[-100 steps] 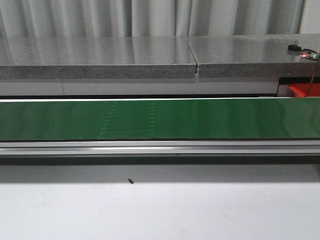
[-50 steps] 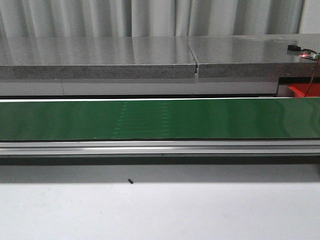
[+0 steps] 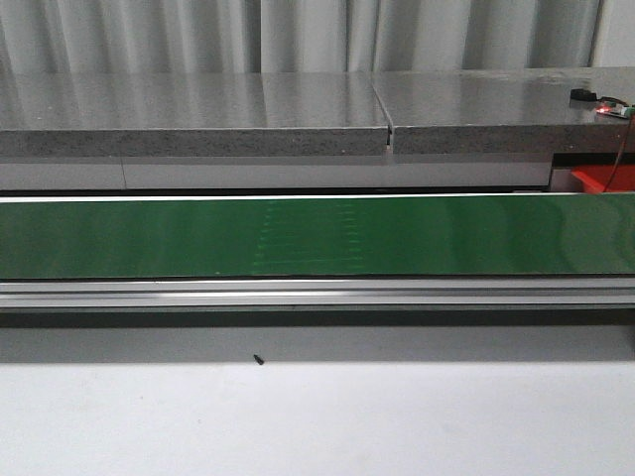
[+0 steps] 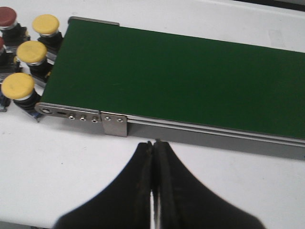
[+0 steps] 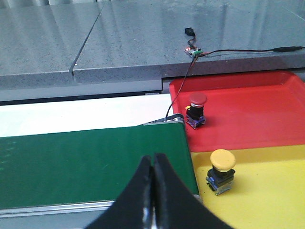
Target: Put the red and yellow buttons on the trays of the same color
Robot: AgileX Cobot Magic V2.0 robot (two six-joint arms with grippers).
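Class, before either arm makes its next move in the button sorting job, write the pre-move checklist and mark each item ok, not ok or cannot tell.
1. Left gripper empty, jaws closed: ok.
2. Right gripper empty, jaws closed: ok.
3. Green belt carries a button to pick: not ok, none on it.
4. Yellow buttons waiting off the belt's end: ok, three visible.
5. Red button on red tray: ok.
6. Yellow button on yellow tray: ok.
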